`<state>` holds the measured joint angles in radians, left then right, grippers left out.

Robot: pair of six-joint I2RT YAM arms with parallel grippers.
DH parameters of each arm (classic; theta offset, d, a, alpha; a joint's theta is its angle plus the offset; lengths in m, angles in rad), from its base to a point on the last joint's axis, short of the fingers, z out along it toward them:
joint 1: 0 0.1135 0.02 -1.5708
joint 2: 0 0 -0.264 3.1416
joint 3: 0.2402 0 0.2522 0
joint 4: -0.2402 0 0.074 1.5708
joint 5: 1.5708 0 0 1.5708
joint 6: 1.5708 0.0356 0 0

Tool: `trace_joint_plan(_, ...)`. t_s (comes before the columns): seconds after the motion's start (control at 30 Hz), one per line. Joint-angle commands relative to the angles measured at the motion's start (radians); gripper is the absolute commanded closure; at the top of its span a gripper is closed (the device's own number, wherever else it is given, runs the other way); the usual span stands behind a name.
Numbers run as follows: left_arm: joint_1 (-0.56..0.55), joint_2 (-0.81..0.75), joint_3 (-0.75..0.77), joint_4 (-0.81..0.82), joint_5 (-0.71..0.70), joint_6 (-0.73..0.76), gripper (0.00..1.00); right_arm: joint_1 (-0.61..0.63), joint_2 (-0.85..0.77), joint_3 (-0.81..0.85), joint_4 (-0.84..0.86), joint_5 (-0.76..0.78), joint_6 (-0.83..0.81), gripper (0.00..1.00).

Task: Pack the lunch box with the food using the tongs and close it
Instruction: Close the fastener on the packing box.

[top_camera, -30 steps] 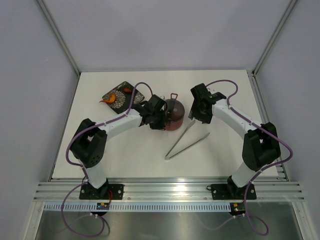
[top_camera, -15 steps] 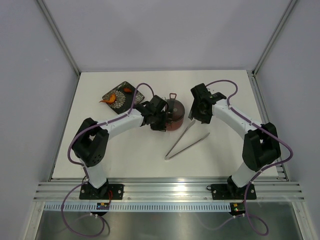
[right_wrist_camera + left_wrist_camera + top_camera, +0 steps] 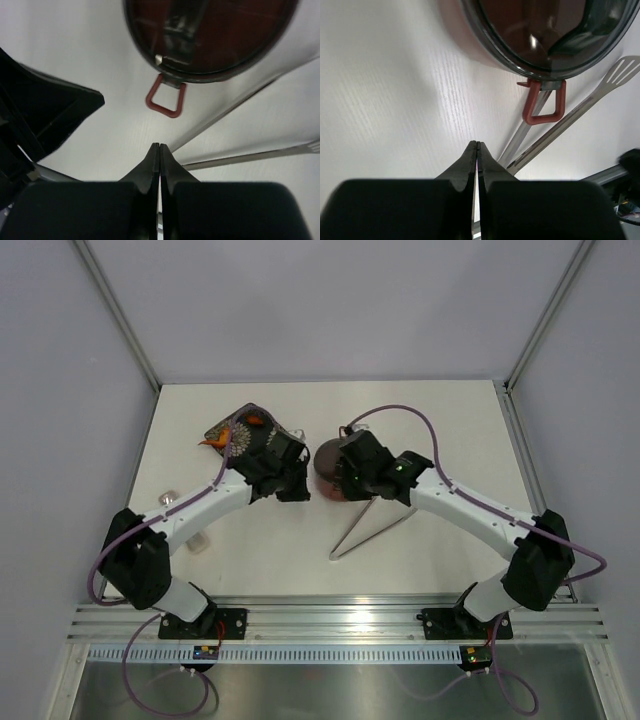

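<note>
Tongs (image 3: 372, 528) lie flat just near-side of lunch box (image 3: 325, 458), open ends toward it, untouched. Left gripper (image 3: 477, 146) just left of lunch box, fingers pressed together, empty. Right gripper (image 3: 159, 147) over lunch box's right side, fingers together, empty. Lid (image 3: 210, 30) on lunch box, red loop (image 3: 166, 100) at its rim. Food (image 3: 217, 440) on black tray (image 3: 222, 427), far-left of lunch box.

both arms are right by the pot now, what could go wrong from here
1. The shut left end effector and right end effector flank the lunch box closely; the arms could clash or shove it.
2. The tongs lie right beside it, so a nudge may shift them.
3. Orange food sits on the tray though the lid looks on.
</note>
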<state>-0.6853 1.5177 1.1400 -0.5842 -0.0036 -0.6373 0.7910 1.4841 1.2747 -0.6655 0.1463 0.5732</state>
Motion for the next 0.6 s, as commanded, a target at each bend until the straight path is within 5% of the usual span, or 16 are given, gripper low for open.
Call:
trace_joint_plan(0.0, 0.078, -0.091, -0.051, 0.033, 0.029, -0.018, 1.00, 0.045, 0.073, 0.049, 0.033, -0.045, -0.078, 1.00)
trace_joint_plan(0.57, 0.139, -0.139, -0.108, 0.047, 0.028, -0.013, 1.00, 0.057, 0.289, 0.167, -0.023, 0.114, -0.062, 1.00)
